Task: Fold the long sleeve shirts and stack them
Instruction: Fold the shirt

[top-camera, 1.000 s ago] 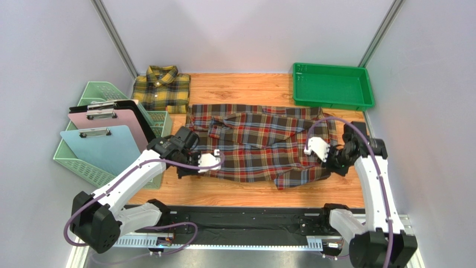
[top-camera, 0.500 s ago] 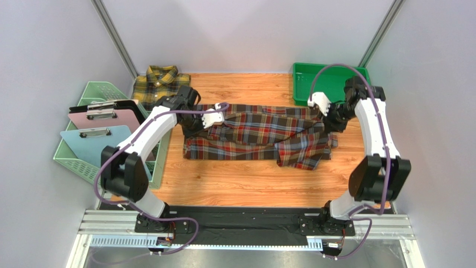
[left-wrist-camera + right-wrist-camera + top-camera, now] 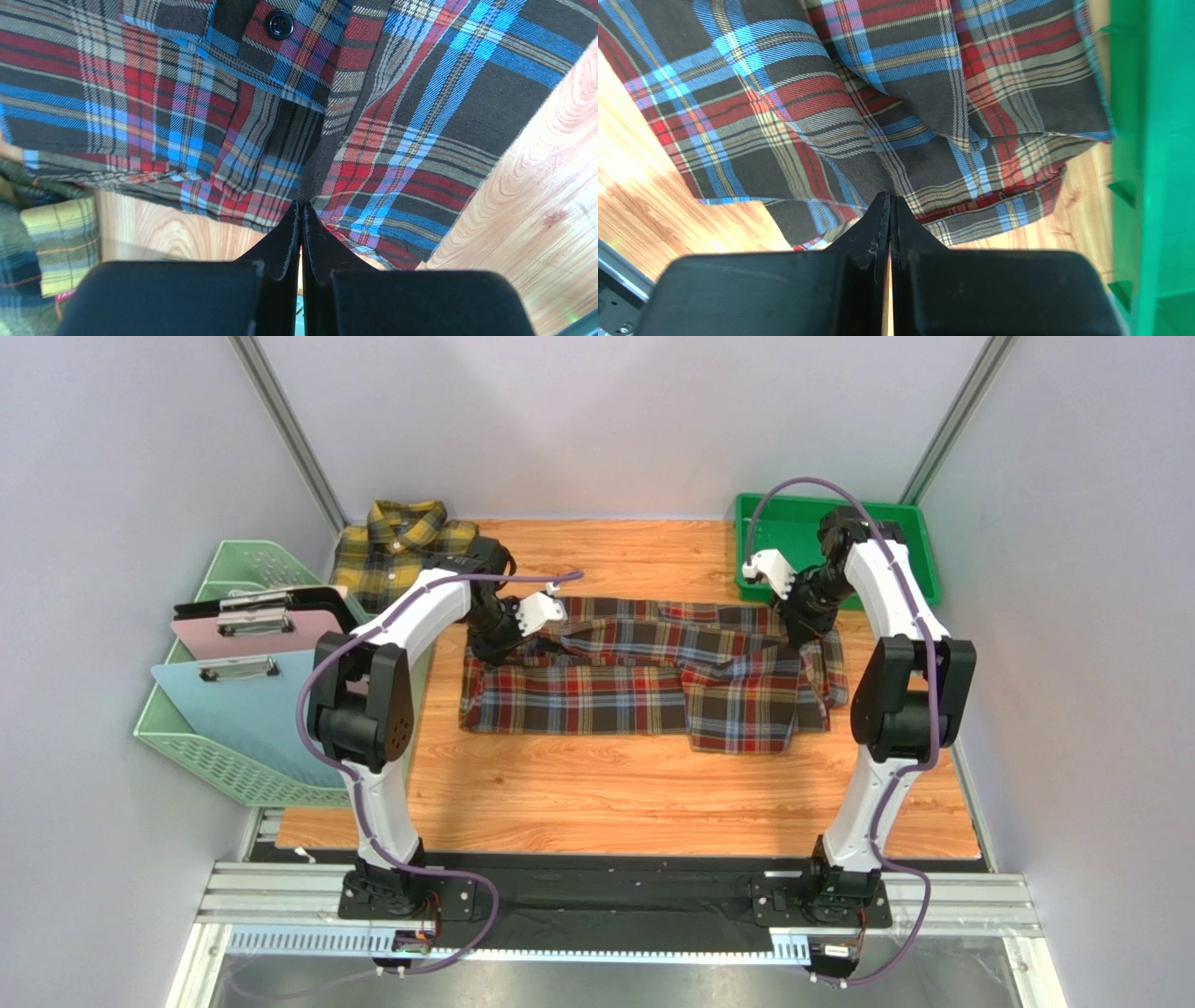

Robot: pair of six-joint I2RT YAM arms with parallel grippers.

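Note:
The red, brown and navy plaid shirt (image 3: 645, 679) lies folded into a wide band on the wooden table. My left gripper (image 3: 485, 644) is shut on its cloth at the left end; in the left wrist view the closed jaws (image 3: 302, 204) pinch a fold of the shirt (image 3: 231, 105). My right gripper (image 3: 805, 627) is shut on the cloth near the right end; in the right wrist view the jaws (image 3: 889, 197) pinch the shirt (image 3: 878, 91). The yellow and dark green plaid shirt (image 3: 403, 546) lies folded at the back left and also shows in the left wrist view (image 3: 49, 238).
A green tray (image 3: 898, 560) stands at the back right, right beside my right gripper, and shows in the right wrist view (image 3: 1158, 140). A pale green basket (image 3: 232, 756) with pink (image 3: 260, 637), blue (image 3: 253, 700) and black clipboards stands at the left.
Both grippers have carried the shirt's near hem away from me toward its far edge, folding it over. The shirt now lies as a narrower band farther back.

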